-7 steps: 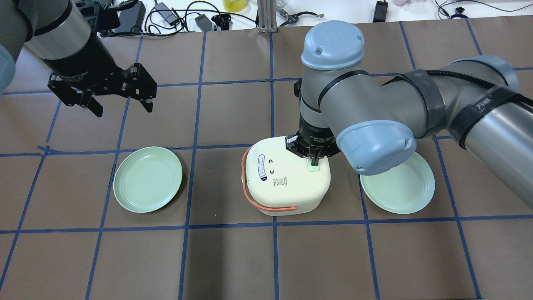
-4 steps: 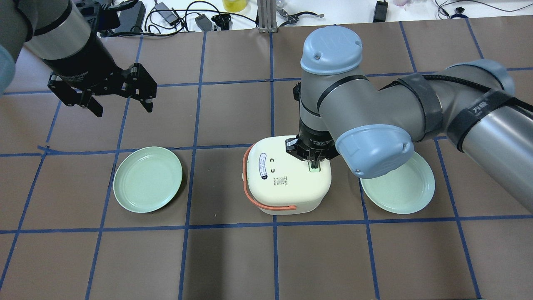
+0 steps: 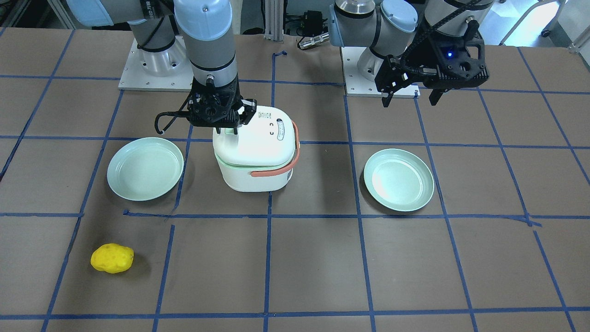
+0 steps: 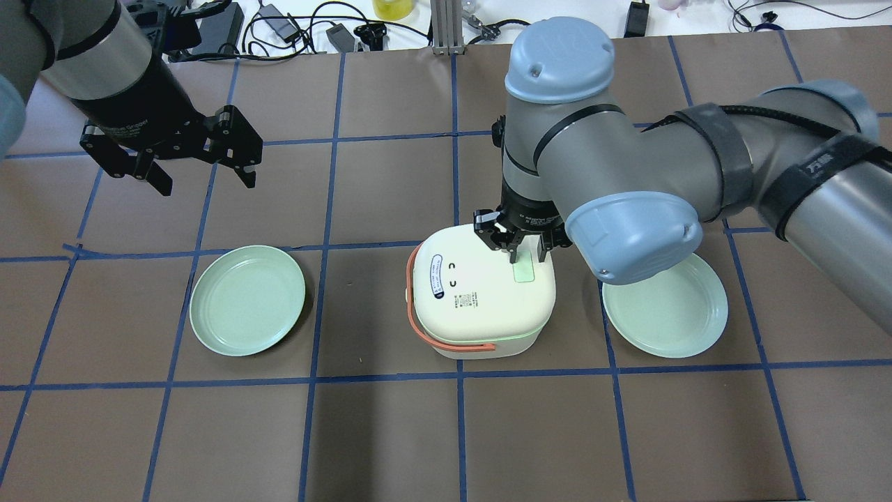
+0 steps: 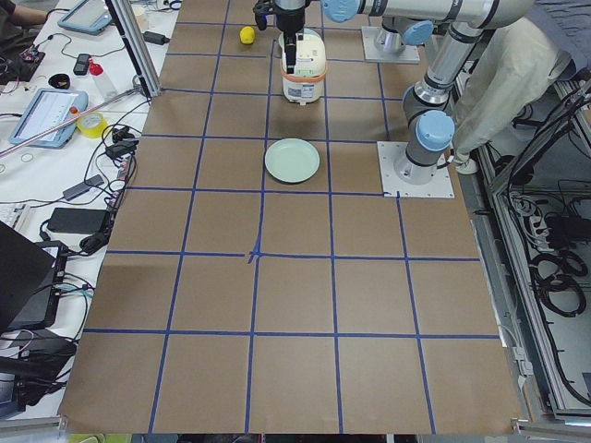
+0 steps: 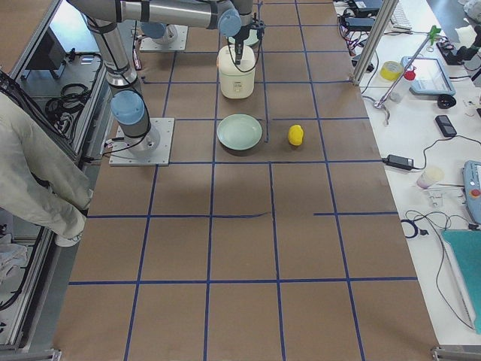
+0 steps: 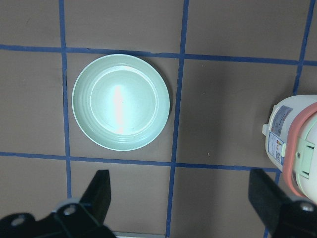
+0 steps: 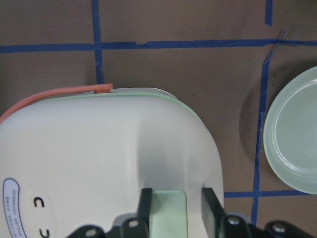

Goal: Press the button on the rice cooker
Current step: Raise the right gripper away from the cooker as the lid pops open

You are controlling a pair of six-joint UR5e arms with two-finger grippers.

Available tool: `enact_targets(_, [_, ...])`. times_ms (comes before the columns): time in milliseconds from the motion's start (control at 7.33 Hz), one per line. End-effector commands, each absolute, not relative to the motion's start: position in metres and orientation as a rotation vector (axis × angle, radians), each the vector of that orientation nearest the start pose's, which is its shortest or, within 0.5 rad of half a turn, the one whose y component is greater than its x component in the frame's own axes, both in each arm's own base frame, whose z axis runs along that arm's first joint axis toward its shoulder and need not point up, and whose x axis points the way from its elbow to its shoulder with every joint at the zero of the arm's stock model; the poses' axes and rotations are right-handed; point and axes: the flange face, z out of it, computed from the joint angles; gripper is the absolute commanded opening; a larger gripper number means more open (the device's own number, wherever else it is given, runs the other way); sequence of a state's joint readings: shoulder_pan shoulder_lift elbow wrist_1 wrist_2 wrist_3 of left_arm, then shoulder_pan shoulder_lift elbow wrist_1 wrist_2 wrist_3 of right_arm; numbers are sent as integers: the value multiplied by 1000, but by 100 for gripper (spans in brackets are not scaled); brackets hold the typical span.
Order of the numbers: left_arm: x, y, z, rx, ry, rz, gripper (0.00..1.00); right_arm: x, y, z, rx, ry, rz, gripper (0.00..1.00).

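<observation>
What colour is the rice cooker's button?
The button is pale green, shown best in the right wrist-mounted view.

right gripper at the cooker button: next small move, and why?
Probably lift the right gripper straight up, clear of the rice cooker. A moment ago its shut fingers sat on the green button; now they stand apart, straddling it, so the press looks done.

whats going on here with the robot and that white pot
The right tool is down at the top of the white rice cooker, its fingers apart on either side of the green button. The left tool hangs open over the table, away from the cooker, holding nothing. Two green plates flank the cooker.
</observation>
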State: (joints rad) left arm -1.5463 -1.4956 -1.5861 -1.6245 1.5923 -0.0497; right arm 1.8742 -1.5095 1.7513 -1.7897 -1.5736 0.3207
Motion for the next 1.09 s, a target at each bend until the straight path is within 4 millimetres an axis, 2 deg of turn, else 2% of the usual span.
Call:
enact_targets(0, [-120,-463,511,-115,3118,-10,100,249,-473,446,60,3141,-35,100])
enact_targets(136, [-120,-463,512,-115,3118,-12,100,214,-493,475,75,3152,-70,100])
enact_targets(273, [-120,-463,511,-115,3118,-10,100,189,-507,497,55,3149,-123,100])
enact_targets(545, [-120,-463,511,-115,3118,-10,100,159,-519,510,80,3137,-154,100])
enact_targets(682, [-120,-463,511,-115,3118,-10,100,141,-525,523,123,3134,-193,100])
enact_targets(955, [-120,-463,511,-115,3118,-10,100,128,-528,529,73,3142,-193,100])
